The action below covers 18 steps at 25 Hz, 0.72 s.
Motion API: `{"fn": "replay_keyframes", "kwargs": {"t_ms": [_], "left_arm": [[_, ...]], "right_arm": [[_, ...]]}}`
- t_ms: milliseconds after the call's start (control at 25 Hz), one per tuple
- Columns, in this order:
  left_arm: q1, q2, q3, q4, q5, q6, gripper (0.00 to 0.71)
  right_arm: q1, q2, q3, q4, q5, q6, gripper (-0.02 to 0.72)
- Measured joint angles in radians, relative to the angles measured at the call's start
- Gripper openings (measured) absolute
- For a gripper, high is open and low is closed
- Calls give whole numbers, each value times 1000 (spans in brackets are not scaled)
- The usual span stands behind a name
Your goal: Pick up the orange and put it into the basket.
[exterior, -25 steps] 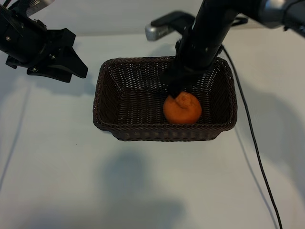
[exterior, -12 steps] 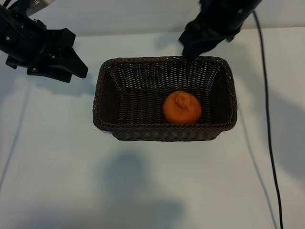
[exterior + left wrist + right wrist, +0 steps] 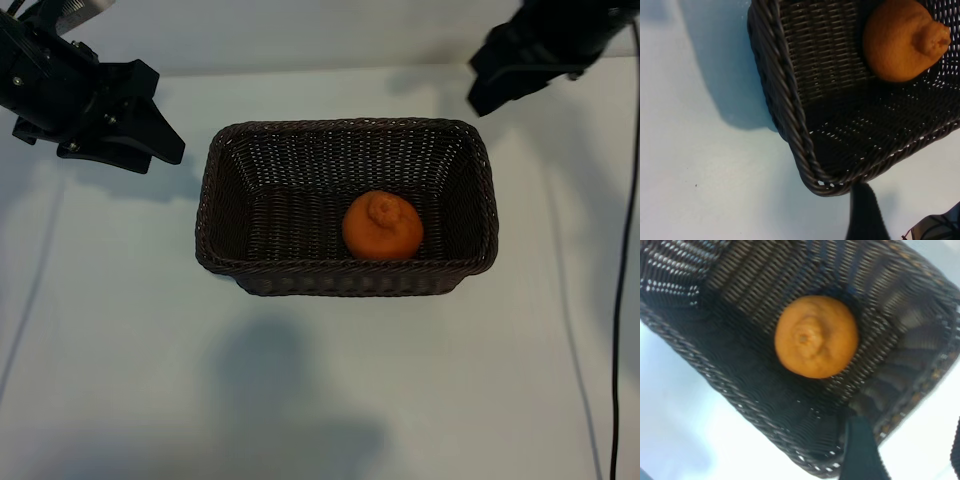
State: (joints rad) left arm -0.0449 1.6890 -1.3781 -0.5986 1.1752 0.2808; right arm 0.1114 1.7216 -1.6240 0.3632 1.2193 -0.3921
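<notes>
Already, from the exterior view, we judge the job done: the orange [image 3: 382, 226] rests on the floor of the basket [image 3: 215, 200], knob upward, with nothing gripping it. Our right tool [image 3: 500, 85] hangs above the tabletop [image 3: 120, 350] beyond the basket's far corner, well apart from the fruit and carrying nothing; its fingers are partly spread. Our left tool [image 3: 150, 135] sits parked off the basket's other end, fingers parted and empty. From the left wrist, the orange [image 3: 902, 42] lies inside the braided rim, the basket [image 3: 785, 95] otherwise bare. From the right wrist, the orange [image 3: 816, 336] lies alone below, ringed by the woven walls of the basket [image 3: 685, 347]. Nothing seems left but to park the arm.
</notes>
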Motion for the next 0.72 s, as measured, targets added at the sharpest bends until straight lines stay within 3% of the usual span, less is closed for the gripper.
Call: {"fn": "replay_keyframes", "kwargs": {"t_ms": [160,520,720], "left_arm": [[0,0,0,0,0,0,472],[0,0,0,0,0,0,472],[0,0,0,0,0,0,472]], "right_arm": [[-89,-36,42,60,1,-57,428],[-258,-81,131,285,0,-244,424],[-279,-81,158,313,0,-290,424]]}}
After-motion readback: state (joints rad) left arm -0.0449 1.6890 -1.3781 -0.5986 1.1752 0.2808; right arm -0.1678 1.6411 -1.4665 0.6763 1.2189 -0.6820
